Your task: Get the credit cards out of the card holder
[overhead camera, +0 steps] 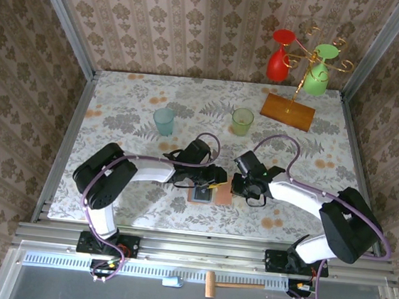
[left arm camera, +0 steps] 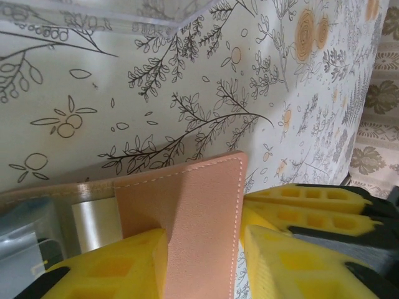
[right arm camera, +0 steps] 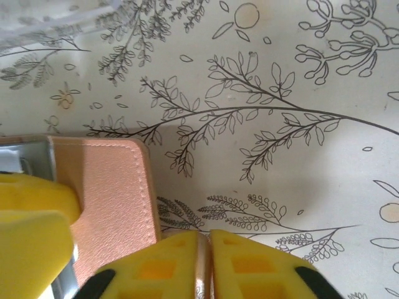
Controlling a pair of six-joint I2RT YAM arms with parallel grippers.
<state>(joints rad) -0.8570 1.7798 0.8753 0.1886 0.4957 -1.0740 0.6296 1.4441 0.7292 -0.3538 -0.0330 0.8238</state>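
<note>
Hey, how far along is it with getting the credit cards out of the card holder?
Done: the card holder lies open. In hand: nothing; the left gripper and right gripper are both at its pink cover. Left: a dark credit card looks still inside, so none has been pulled out yet.

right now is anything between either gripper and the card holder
Nothing visible does. The left gripper has a pink flap of the card holder between its jaws, and the right gripper is just beside a thin pink edge of it.
</note>
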